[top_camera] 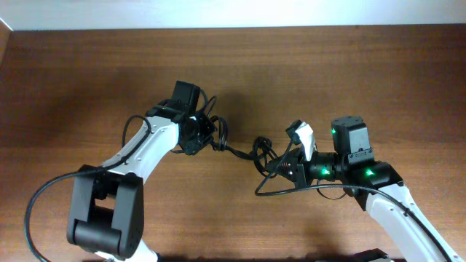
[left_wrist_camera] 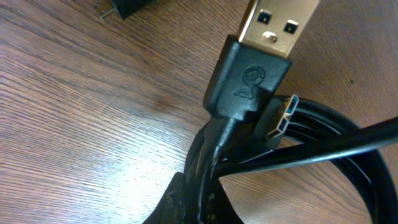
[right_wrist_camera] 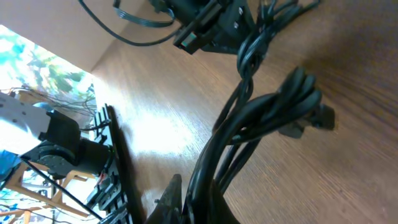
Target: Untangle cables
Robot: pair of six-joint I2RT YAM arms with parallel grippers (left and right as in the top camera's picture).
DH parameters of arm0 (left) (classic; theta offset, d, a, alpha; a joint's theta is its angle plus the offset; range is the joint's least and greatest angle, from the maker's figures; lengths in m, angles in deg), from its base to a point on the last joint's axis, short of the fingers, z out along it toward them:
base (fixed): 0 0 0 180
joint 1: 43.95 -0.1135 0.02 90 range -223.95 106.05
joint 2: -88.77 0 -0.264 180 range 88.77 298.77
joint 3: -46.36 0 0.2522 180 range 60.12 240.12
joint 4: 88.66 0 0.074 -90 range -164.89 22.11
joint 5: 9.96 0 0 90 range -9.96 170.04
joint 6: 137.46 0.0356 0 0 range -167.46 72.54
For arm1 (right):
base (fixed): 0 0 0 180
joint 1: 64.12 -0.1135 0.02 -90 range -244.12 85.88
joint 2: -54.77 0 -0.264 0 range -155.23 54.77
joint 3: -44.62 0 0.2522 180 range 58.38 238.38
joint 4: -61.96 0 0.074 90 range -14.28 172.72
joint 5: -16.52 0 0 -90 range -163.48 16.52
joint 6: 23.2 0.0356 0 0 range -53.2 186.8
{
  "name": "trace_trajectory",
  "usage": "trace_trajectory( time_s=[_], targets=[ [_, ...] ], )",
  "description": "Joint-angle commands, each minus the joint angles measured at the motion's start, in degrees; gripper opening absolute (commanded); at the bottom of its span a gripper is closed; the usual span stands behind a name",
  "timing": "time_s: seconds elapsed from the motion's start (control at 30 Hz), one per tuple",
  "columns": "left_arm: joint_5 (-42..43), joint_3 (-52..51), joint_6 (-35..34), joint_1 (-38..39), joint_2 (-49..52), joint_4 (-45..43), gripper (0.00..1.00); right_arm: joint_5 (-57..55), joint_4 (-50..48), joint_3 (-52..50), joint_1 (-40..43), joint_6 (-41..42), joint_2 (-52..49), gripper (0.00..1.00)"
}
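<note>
Thin black cables (top_camera: 240,151) stretch in a tangled strand between my two grippers over the wooden table. My left gripper (top_camera: 198,135) is shut on one end of the bundle; its wrist view shows a black USB plug with a gold metal tip (left_wrist_camera: 261,46), a smaller plug (left_wrist_camera: 280,118) and looped cords (left_wrist_camera: 348,143) rising from the jaws (left_wrist_camera: 202,202). My right gripper (top_camera: 280,166) is shut on the other end; its wrist view shows several cords (right_wrist_camera: 249,124) bunched and twisted, running up from the jaws (right_wrist_camera: 205,208). A loose loop (top_camera: 291,191) trails below the right gripper.
The wooden table (top_camera: 87,87) extends all around. A white-tipped black part (top_camera: 301,133) of the right arm sits just above the right gripper. The left arm's thick base wire (top_camera: 44,196) curves at the lower left. The table's far edge (top_camera: 233,29) meets a white wall.
</note>
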Motion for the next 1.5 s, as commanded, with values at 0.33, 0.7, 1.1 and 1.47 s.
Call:
trace_trajectory(
  time_s=[0.33, 0.7, 1.1, 1.47],
  targets=[
    [1.6, 0.3, 17.2, -0.7, -0.6, -2.2, 0.00, -12.2, -23.1, 0.8, 0.0, 34.2, 0.7, 0.04],
    [2.9, 0.3, 28.4, -0.7, -0.6, -4.1, 0.00, -18.7, -7.2, 0.8, 0.0, 34.6, 0.7, 0.76],
    [3.8, 0.3, 38.0, 1.1, -0.6, -6.0, 0.00, -22.1, -3.4, 0.8, 0.0, 42.9, 0.7, 0.99],
    [-0.2, 0.3, 16.3, 4.4, -0.6, -7.2, 0.00, -19.6, -3.8, 0.8, -2.1, 39.1, -1.4, 0.83]
  ],
)
